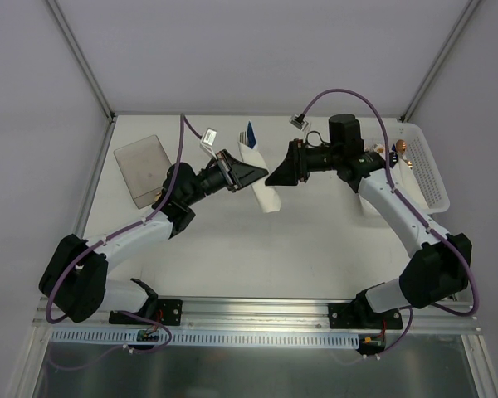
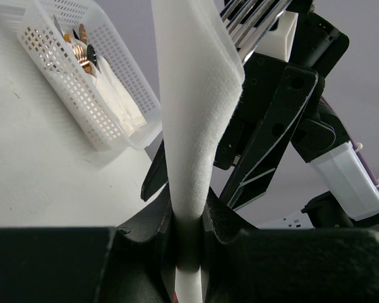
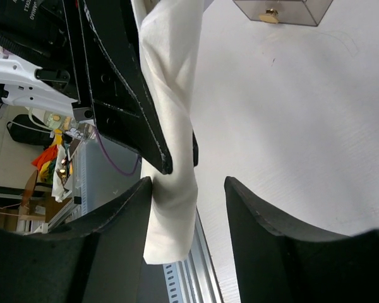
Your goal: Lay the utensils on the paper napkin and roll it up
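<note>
Two grippers are meeting toward the table's (image 1: 232, 257) 12 o'clock side. We are seeing the left gripper (image 1: 254, 173) clenching the paper napkin (image 1: 268, 199), which is wrapping the utensils (image 2: 252, 22), tines poking out toward 12 o'clock. The right gripper (image 3: 188, 186) is sitting released, its 9 o'clock finger touching the roll.

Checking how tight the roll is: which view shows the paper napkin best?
Top external: the whole paper napkin shows, from the fork tines to its loose end. Left wrist shows it from the left gripper's pinch up to the fork tines. Right wrist shows its lower end and the creased part around the left gripper's pinch.
</note>
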